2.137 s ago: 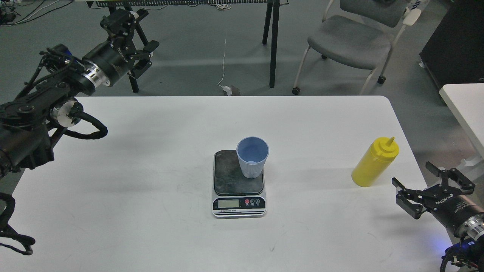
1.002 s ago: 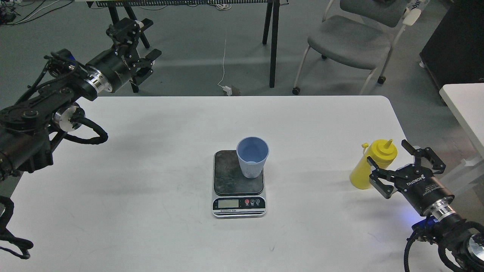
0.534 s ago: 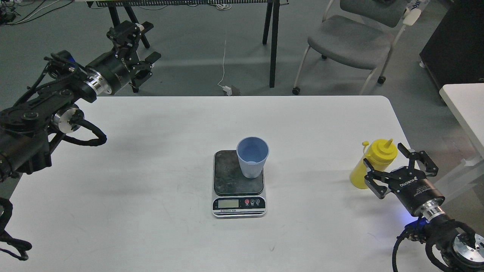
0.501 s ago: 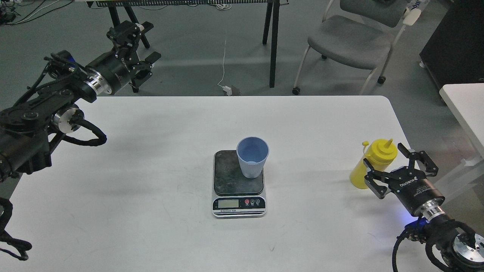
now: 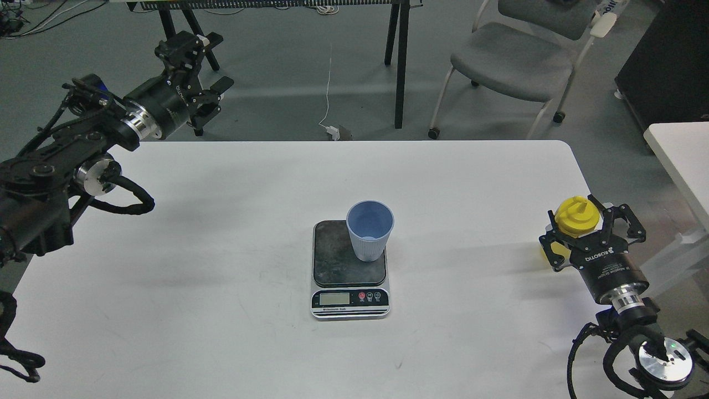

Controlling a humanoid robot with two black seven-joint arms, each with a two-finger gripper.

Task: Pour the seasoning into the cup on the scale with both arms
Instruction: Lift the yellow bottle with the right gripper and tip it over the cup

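Observation:
The light blue ribbed cup (image 5: 369, 230) stands upright on the back right of the dark plate of the scale (image 5: 349, 269), at the table's middle. The yellow seasoning bottle (image 5: 576, 215) is at the table's right edge; I see its domed cap almost from above. My right gripper (image 5: 580, 226) comes from below and its fingers (image 5: 605, 217) close around the bottle just under the cap, hiding most of the body. My left gripper (image 5: 202, 64) is open and empty, raised beyond the table's far left corner, far from the cup.
The white table (image 5: 232, 221) ends close to the right of the bottle. A grey chair (image 5: 512, 61) and black table legs (image 5: 400, 61) stand on the floor behind. Another white table's corner (image 5: 684, 149) is at the far right.
My right gripper moved forward and left to the bottle, turned, and closed around it; the bottle shifted right and now shows its cap from above. The left arm barely moved.

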